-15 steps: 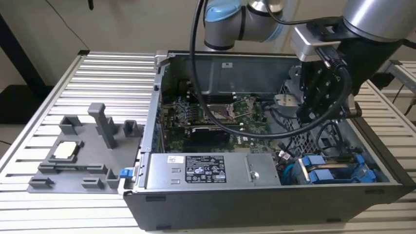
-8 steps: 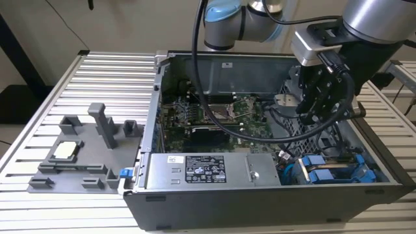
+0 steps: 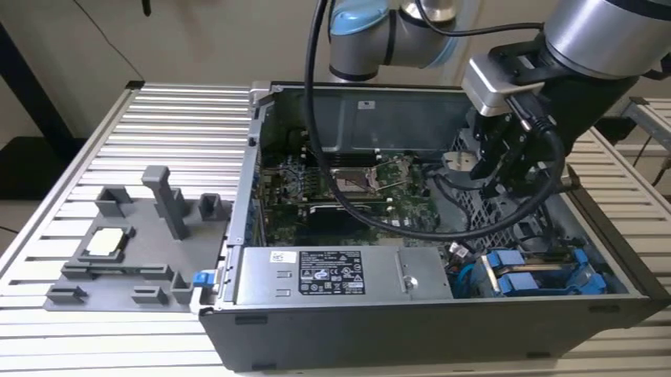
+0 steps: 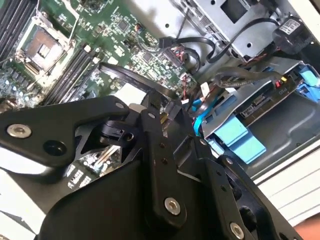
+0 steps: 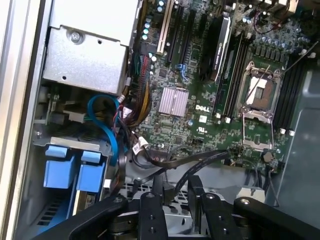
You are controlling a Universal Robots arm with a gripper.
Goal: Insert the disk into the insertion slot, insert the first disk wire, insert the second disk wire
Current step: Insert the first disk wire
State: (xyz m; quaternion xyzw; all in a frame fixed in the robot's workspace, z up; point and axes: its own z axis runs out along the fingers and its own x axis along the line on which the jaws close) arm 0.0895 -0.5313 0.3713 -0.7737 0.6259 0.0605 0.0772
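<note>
Disk (image 3: 540, 276) with its blue carrier sits in the slot (image 3: 587, 236) at the lower right of the exterior view, inside the open case (image 3: 419, 330). Both wrist views show the blue tabs of the carrier (image 4: 240, 137) (image 5: 75, 170) beside the motherboard (image 5: 200, 110). End effector (image 3: 501, 177) hangs inside the case, above the bay at the right of the frame, with a black cable (image 3: 419, 228) looping below it; its fingers are partly open. Grey fixture tray (image 3: 126, 259) lies on the worktop (image 3: 63, 196) at the left.
</note>
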